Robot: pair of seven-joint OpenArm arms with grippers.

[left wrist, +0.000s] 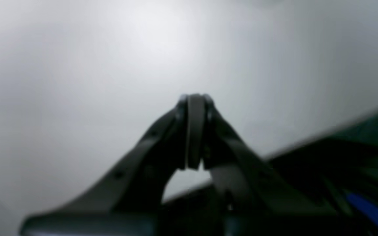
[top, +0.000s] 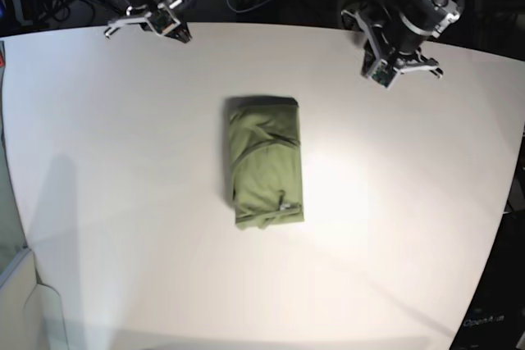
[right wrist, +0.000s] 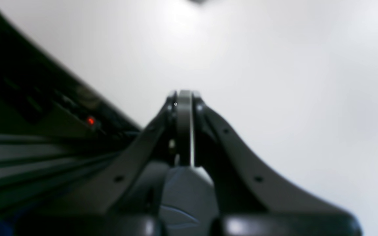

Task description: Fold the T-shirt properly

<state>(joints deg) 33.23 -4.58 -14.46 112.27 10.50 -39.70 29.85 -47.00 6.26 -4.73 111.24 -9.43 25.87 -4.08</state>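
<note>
The white table [top: 123, 202] fills the base view, bare but for one garment. The T-shirt [top: 265, 161] lies near the table's middle, folded into a compact olive-green rectangle, its long side running toward the table's far edge, with wrinkles across the top layer and a small pale spot near its near end. Both arms sit at the table's far edge, well apart from the T-shirt. The left gripper [left wrist: 195, 101] is at the far edge on the base view's right; its wrist view shows the two fingers pressed together over bare tabletop, nothing between them. The right gripper [right wrist: 184, 96] is at the far edge on the base view's left, also with its fingers closed against each other and holding nothing. Both wrist views are blurred.
</note>
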